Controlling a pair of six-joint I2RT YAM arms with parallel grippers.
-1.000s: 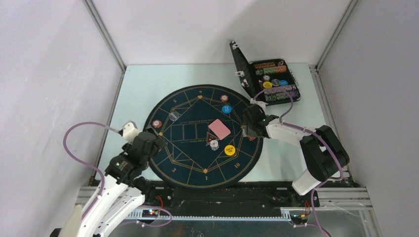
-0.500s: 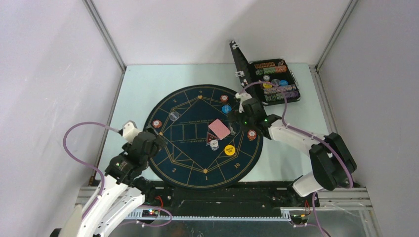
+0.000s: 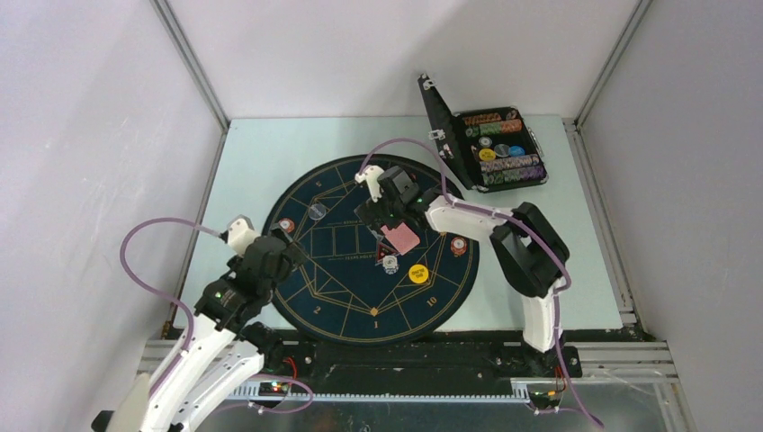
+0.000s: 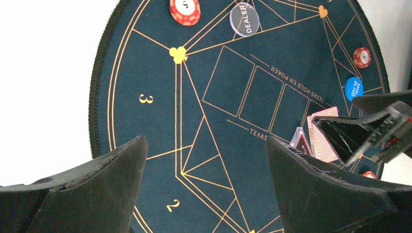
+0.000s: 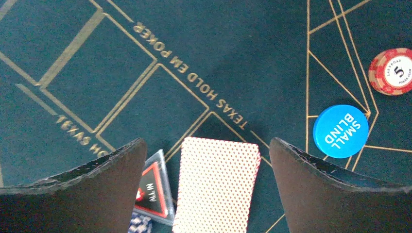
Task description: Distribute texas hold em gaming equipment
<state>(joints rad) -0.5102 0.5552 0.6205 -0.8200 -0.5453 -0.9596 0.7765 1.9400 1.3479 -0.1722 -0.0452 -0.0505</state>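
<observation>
The right arm (image 3: 517,247) rose from its base at the near edge, folded at the elbow and stretched toward 10 o'clock across the mat (image 3: 333,297). This left the right gripper (image 3: 387,219) hanging over the mat's middle with its jaws spread wide and nothing pinched between them. Straight below that gap lay the stack of cards (image 5: 216,187), red-dotted backs up, just to the 2 o'clock side of the mat's centre. The triangular marker (image 5: 154,191) sat just beside the stack; whether the two touched could not be told. The blue disc (image 5: 340,131) sat near the cards but apart from them, and a red chip marked 5 (image 5: 393,71) lay farther out toward the rim. The left arm (image 3: 202,346) came up from the near left and leaned toward 1 o'clock. The left gripper (image 3: 281,250) was poised over the mat's rim at 9 o'clock, jaws wide apart and empty. A clear disc (image 3: 316,211) and a second red chip (image 3: 285,225) lay at 10 o'clock, a yellow disc (image 3: 418,273) at 4 o'clock, and a third red chip (image 3: 459,245) near the rim at 3 o'clock. A broad stretch of bare mat ran from 6 to 9 o'clock. The black case (image 3: 499,148) stood open on the table (image 3: 261,153) beyond the mat at 1 o'clock, well apart from both grippers.
</observation>
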